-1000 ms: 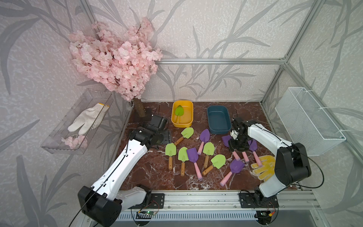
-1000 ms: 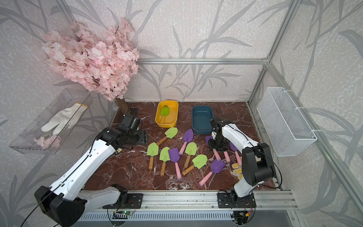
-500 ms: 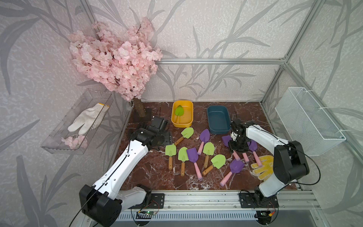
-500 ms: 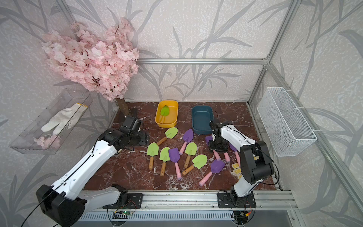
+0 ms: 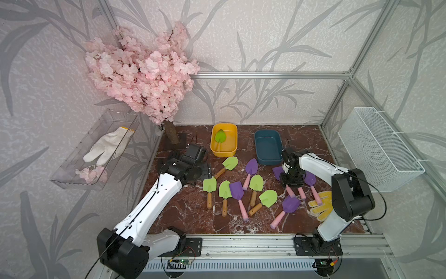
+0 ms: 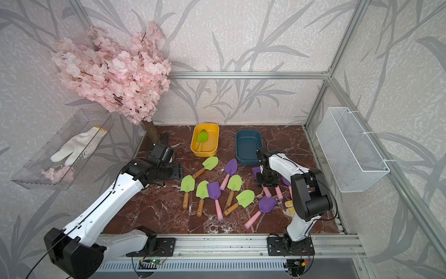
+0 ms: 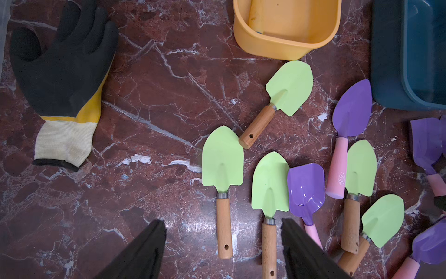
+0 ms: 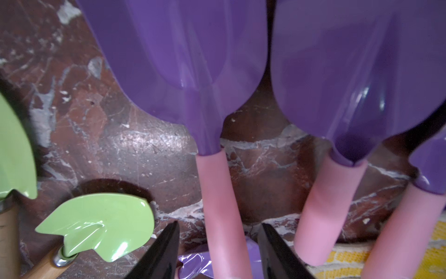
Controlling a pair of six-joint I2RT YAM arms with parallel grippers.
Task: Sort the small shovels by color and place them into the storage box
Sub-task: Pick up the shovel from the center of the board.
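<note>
The right gripper [image 8: 219, 223] holds its fingers apart on both sides of the pink handle of a purple shovel [image 8: 183, 60] lying on the table [image 8: 144, 145]; whether they touch it already, I cannot say. The left gripper [image 7: 222, 220] hangs open above two green shovels [image 7: 222, 159]. One green shovel [image 5: 219, 136] lies in the yellow box [image 5: 228, 143], beside the blue box [image 5: 268, 147].

We've got both top views mounted high at the front, side by side, looking down and back over the whole table [image 5: 193, 217], so they share almost everything. Our left wrist cam looks down from a fair way up on the green shovels [image 7: 222, 157] and the yellow box [image 7: 284, 52], which the top views show too. Our right wrist cam sits super close over two purple shovels [image 8: 183, 60].
</note>
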